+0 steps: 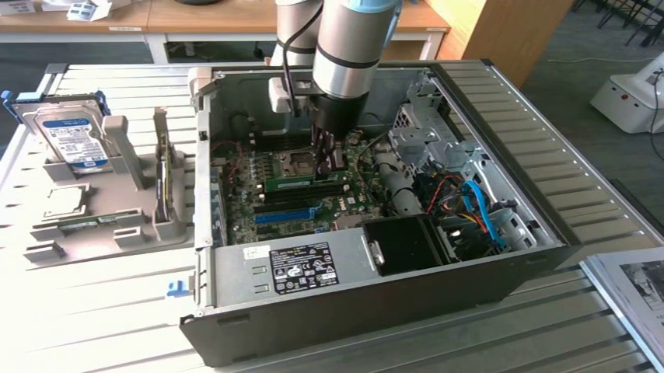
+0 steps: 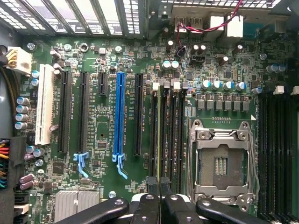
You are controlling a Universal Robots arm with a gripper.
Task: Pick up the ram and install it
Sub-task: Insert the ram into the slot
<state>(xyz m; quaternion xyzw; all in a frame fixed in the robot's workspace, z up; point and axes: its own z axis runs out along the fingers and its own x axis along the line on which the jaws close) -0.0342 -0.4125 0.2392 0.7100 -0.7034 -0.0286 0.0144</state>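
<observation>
Inside the open computer case [image 1: 467, 299], which is lying on its side on the counter [image 1: 104, 311], the motherboard [image 1: 244, 210] is facing upward. This is giving the arm [image 1: 353, 47] a straight approach from above. In the exterior view the arm is standing near the dial's centre, with the hand [image 1: 332, 165] down among the memory slots.

Hand: it is clenching on the ram [image 1: 288, 184]. The fingers are pressing together to a narrow gap, and in the wrist view the stick's thin green top edge is running out from between the fingertips [image 2: 152, 185]. In the exterior view the hold is sitting at the stick's three o'clock end. In my judgement, this is leaving the contact edge free for the slot.

Ram: it is standing on edge, parallel to the black slots. It is lying at six o'clock of the CPU socket [image 1: 295, 162] and at twelve o'clock of the blue slot [image 1: 285, 214]. It is sitting in or directly over one slot; whether it is fully seated cannot be told.

At nine o'clock of the case, a grey holder [image 1: 135, 225] is carrying a hard drive [image 1: 71, 140] upright, presumably so that parts are presenting an edge for grasping. The power supply [image 1: 301, 268] is occupying the case's six o'clock side, apart from the work.
</observation>
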